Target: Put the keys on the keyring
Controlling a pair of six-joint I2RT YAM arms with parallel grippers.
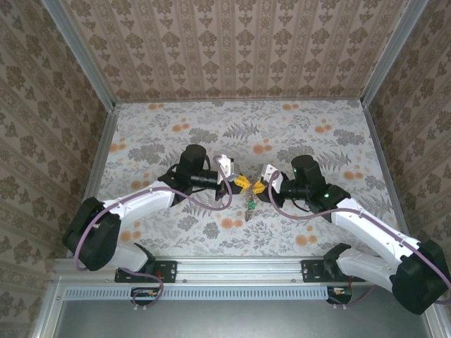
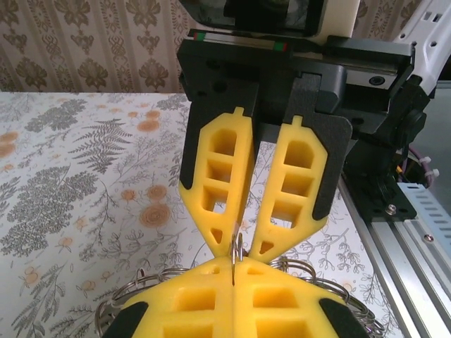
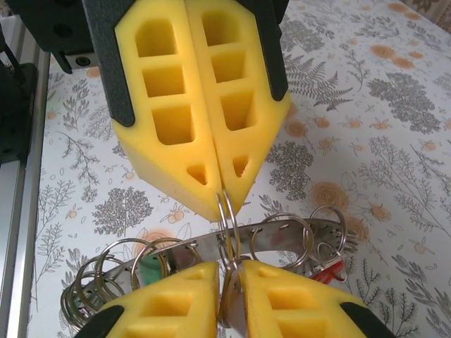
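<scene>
Nose to nose over the middle of the floral table [image 1: 176, 134]! My left claw [image 3: 219, 199] is clenched, yellow fingers flush together, nipping a small split ring [image 3: 227, 218] right at the tips. My right claw [image 3: 229, 299] meets it head-on from the opposite side. Its fingers stand a sliver apart with the ring's metal between them, and whether they are biting or slack I cannot tell. Just under the two noses curves the keyring [image 3: 282, 238], a shiny metal band strung with many wire loops, sweeping from 9 o'clock to 3 o'clock in my right wrist view. A green tag [image 3: 148, 271] peeks out at 8 o'clock and a red tag [image 3: 328, 271] at 4 o'clock. From above, the keys [image 1: 250, 204] sit at 6 o'clock of the meeting point, my arms reaching in from 8 and 4 o'clock.
</scene>
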